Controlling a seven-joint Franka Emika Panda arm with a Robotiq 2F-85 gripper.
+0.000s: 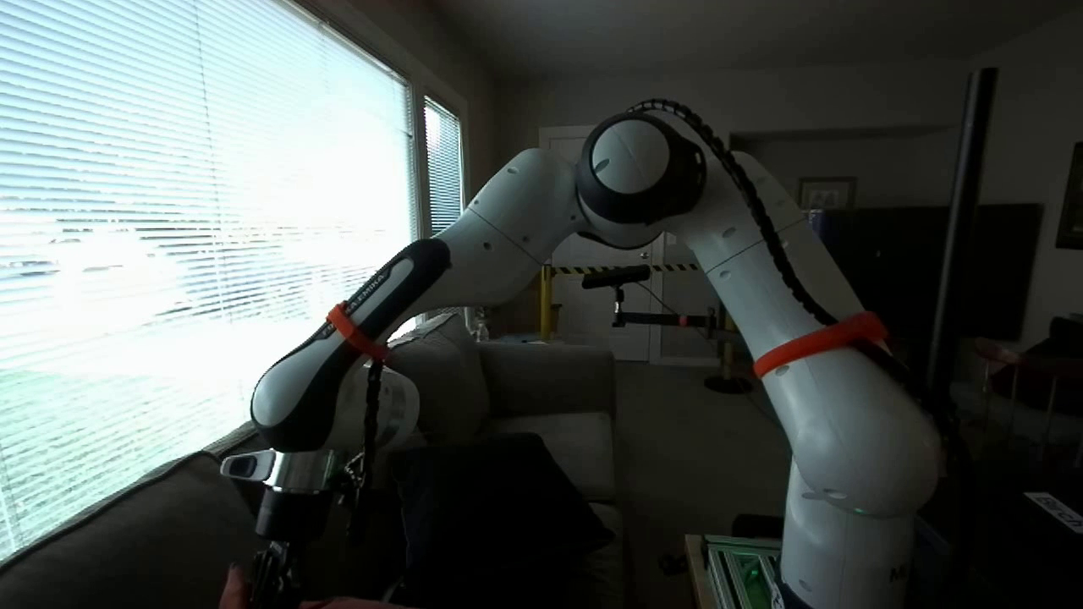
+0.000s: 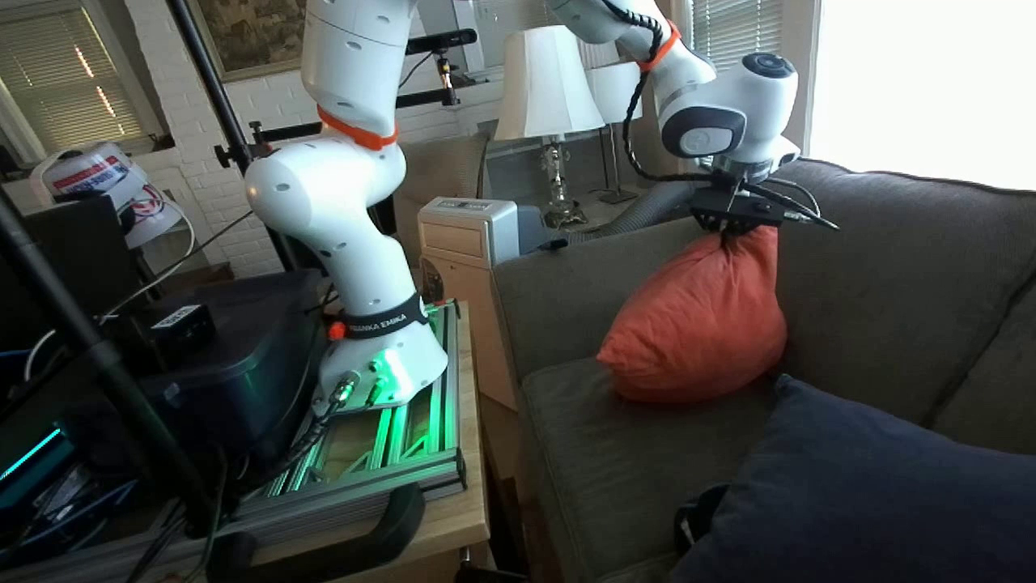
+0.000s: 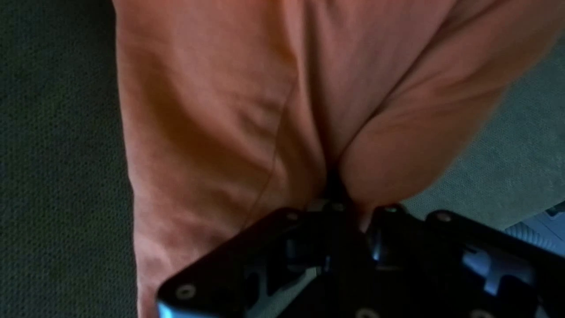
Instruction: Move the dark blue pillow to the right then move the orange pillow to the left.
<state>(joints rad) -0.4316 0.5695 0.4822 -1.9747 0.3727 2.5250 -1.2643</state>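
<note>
The orange pillow (image 2: pixel 692 324) lies just below the end effector (image 2: pixel 728 236), which is clenched on its gathered upper edge; in the wrist view the creases run into the pinch. The pillow is near the sofa armrest (image 2: pixel 583 275), on its inner side. Whether it touches the armrest, or whether the seat (image 2: pixel 631 470) bears its weight, I cannot tell. Its long axis drops from the pinch and tilts toward the armrest's front end. The dark blue pillow (image 2: pixel 874 502) lies well apart from the armrest, with the orange one roughly between. Only one robot arm (image 2: pixel 332 186) is here, arched over from the armrest's front side. With things placed so, the leftward move looks nearly done; a short lowering beside the armrest, then letting go, probably remains.

Past the armrest's front end, the band (image 2: pixel 382 325) on the robot base (image 2: pixel 388 368) reads FRANKA EMIKA, its first letter doubtful. EMIKA shows again on the forearm strip (image 1: pixel 372 292) in an exterior view. Farther off from the armrest, a white label (image 1: pixel 1053 511) seems to read "Birch"; red and blue print on a white container (image 2: pixel 109 190) is too blurred to make out.
</note>
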